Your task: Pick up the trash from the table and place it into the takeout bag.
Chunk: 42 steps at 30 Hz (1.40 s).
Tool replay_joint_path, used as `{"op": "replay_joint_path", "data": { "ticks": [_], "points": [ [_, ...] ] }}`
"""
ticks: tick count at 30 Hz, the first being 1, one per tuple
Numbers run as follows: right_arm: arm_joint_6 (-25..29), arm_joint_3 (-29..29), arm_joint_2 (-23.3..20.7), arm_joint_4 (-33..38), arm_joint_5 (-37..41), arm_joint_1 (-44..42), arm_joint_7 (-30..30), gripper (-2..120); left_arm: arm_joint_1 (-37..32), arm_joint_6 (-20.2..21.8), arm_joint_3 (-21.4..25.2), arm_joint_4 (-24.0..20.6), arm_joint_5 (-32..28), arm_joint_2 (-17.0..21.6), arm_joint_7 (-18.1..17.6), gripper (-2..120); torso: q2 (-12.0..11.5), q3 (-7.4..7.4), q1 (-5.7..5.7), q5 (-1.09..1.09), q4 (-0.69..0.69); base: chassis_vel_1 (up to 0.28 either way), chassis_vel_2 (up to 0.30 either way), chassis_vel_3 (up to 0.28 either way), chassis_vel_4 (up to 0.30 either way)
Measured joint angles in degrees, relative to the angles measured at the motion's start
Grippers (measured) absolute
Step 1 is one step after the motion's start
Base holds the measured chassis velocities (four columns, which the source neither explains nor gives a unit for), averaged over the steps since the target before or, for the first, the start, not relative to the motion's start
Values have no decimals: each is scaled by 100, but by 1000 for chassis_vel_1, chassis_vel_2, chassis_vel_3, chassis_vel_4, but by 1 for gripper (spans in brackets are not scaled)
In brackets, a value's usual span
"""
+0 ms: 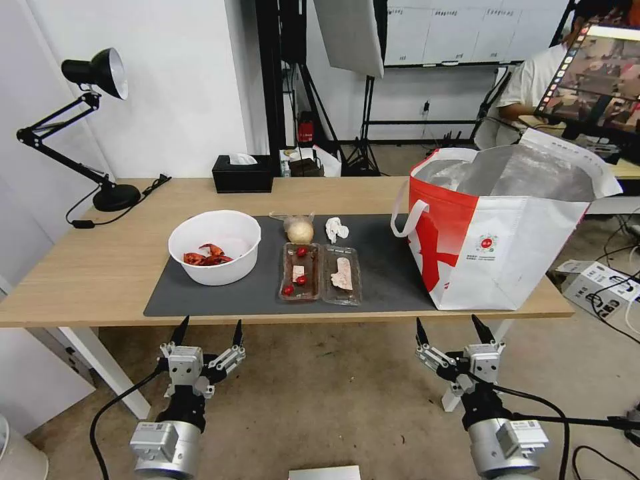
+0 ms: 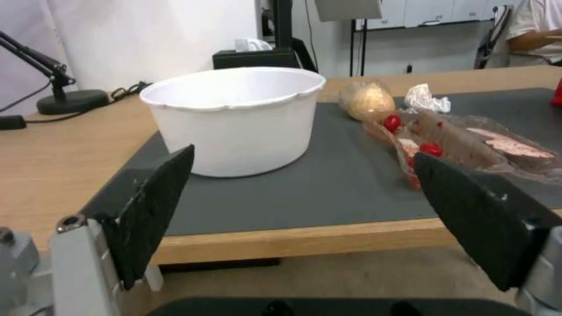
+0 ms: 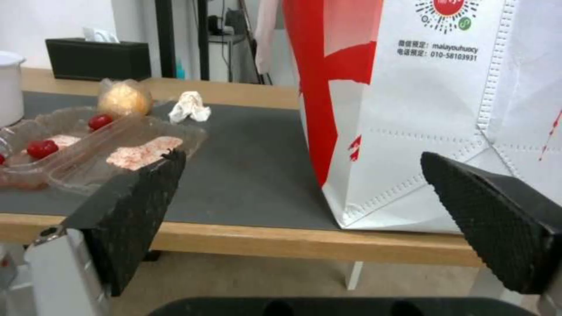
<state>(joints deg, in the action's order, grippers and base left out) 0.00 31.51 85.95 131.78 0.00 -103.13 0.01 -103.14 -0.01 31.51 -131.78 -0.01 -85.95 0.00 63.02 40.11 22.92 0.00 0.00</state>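
Light wood formed the long table (image 1: 100, 267), and a dark grey mat (image 1: 387, 267), flat and matte, covered most of its middle, leaving bare wood all round it. Seen from the head, the white round bowl (image 1: 215, 247) stood on the mat's left end with red shells inside. Right of the bowl lay the clear two-part tray (image 1: 320, 273), thin and glossy, holding red scraps. Behind the tray sat the beige wrapped ball (image 1: 300, 231) and the crumpled tissue (image 1: 336, 229), apart from each other. On the mat's right end stood the boxy red-and-white takeout bag (image 1: 493, 253), mouth open, foil lining showing. A black tissue box (image 1: 243, 173) sat behind the mat at the table's far edge. Both grippers hung just in front of the table's near edge over open floor: the left gripper (image 1: 207, 331) before the bowl, the right gripper (image 1: 455, 329) before the bag, each with fingers spread and nothing between them.

From the left wrist, the left gripper (image 2: 304, 184) gaped toward the bowl (image 2: 234, 123), smooth-walled with a scalloped rim, well beyond the fingertips.

From the right wrist, the right gripper (image 3: 304, 184) stood parted before the bag (image 3: 433, 109), woven and stitched, its base near the table's front edge.
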Motion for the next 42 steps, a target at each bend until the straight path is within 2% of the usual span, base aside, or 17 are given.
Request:
{"op": "replay_joint_path", "data": {
  "ticks": [19,21,23,24,25,27,28,29,31,32,33,42],
  "points": [
    [-11,-2,-30,0,17,19,3,100,0,0,0,0,0,0,0,100,0,0,0,0,0,0,0,0,0],
    [-98,-19,-146,-12,106,96,34,100,0,0,0,0,0,0,0,100,0,0,0,0,-2,0,0,0,0],
    [-367,-67,-479,-69,363,348,132,100,1,4,0,0,-1,0,-4,100,0,0,0,1,0,0,0,0,0],
    [-627,-113,-794,-124,610,579,227,100,9,36,0,0,-21,2,-40,100,0,0,0,1,0,0,0,0,0],
    [-627,-113,-794,-124,610,579,227,100,9,36,0,0,-21,2,-40,100,0,0,0,1,0,0,0,0,0],
    [-891,-161,-1117,-176,862,821,327,100,43,191,-2,-13,-123,13,-189,100,0,0,0,0,1,0,0,0,0],
    [-1160,-210,-1446,-232,1116,1058,422,100,123,507,-6,-63,-336,45,-495,100,0,0,0,1,1,0,0,0,0],
    [-1160,-210,-1446,-232,1116,1058,422,100,123,507,-6,-63,-336,45,-495,100,0,0,0,1,1,0,0,0,0],
    [-1439,-264,-1791,-291,1389,1311,526,100,212,860,-12,-116,-570,79,-836,100,0,0,0,0,0,0,0,0,0],
    [-1606,-356,-2012,-382,1599,1483,587,100,303,1226,-22,-167,-817,114,-1186,100,0,1,1,-1,4,0,0,0,0],
    [-1659,-406,-2074,-437,1674,1524,599,100,369,1361,-36,-182,-1006,111,-1405,100,-1,1,2,4,0,0,0,0,0],
    [-1665,-467,-2069,-547,1704,1541,608,100,377,1308,-85,-139,-1118,85,-1479,100,0,0,1,0,-1,0,0,0,0]
  ]
}}
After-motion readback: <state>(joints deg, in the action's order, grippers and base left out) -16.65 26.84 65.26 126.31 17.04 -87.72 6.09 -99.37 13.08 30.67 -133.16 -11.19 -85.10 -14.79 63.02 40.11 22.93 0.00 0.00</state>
